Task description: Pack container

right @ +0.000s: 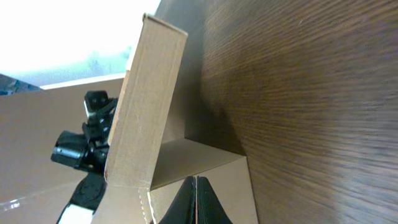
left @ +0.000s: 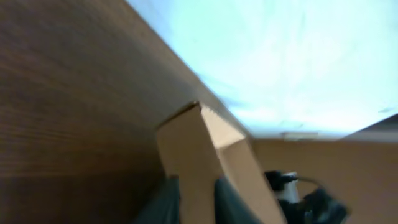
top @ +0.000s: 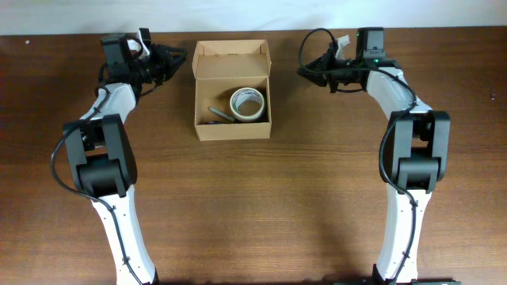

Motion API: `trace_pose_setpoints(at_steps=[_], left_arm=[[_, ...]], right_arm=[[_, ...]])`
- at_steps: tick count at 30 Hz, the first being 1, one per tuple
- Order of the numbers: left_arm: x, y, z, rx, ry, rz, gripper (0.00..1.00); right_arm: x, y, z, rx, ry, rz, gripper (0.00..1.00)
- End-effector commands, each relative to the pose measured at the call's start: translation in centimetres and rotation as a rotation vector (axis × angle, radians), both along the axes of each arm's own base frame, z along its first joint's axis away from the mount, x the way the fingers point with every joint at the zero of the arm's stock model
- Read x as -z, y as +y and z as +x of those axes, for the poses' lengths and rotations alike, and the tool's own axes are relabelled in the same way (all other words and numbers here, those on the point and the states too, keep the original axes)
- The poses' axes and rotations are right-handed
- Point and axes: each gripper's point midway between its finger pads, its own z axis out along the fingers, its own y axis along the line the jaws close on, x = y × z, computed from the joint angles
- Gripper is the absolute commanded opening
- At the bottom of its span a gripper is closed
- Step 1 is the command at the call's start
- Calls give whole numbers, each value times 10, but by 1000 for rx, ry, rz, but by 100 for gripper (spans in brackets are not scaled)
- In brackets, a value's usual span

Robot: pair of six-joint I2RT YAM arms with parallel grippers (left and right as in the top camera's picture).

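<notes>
The right fingers [right: 185, 205] are pressed together to a thin seam with nothing between them. From overhead they sit off the right side of the box [top: 232, 131], near its far corner but apart from it. The left fingers [left: 233, 202] show only as two dark, blurred shapes with a narrow gap. Tan cardboard fills that gap, but I cannot tell whether they pinch it or it merely lies behind them. From above they point at the left end of the lid [top: 232, 58], close to it. The box stands open toward the far middle of the worktop [top: 253, 206], its lid raised at the back edge. A roll of tape [top: 247, 104] lies flat inside against the right wall, with a thin item beside it too small to make out. The worktop is dark brown wood grain, and a pale wall [top: 253, 14] runs behind its far edge.
</notes>
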Motion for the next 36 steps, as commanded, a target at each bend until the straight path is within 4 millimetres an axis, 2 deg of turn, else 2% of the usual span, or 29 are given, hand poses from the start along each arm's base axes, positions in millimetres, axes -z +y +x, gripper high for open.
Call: trace_pose_setpoints(at_steps=[1, 8, 12, 15, 23, 32, 36], left_arm=[[12, -7, -6, 22, 98, -112, 2], [21, -7, -8, 8, 140, -110, 2], [31, -8, -16, 6, 218, -123, 2], [30, -13, -20, 33, 224, -137, 2], [26, -26, -34, 134, 243, -213, 2], [41, -39, -48, 208, 308, -285, 2], [44, -44, -48, 211, 314, -280, 2]], right_arm=[[11, 8, -5, -24, 38, 34, 4], [31, 15, -8, -32, 76, 32, 4], [44, 24, -12, -45, 107, 33, 4], [47, 32, -14, -61, 100, 36, 4], [45, 47, -18, -93, 90, 41, 4], [36, 55, -19, -129, 60, 81, 4], [31, 57, -20, -155, 34, 104, 4]])
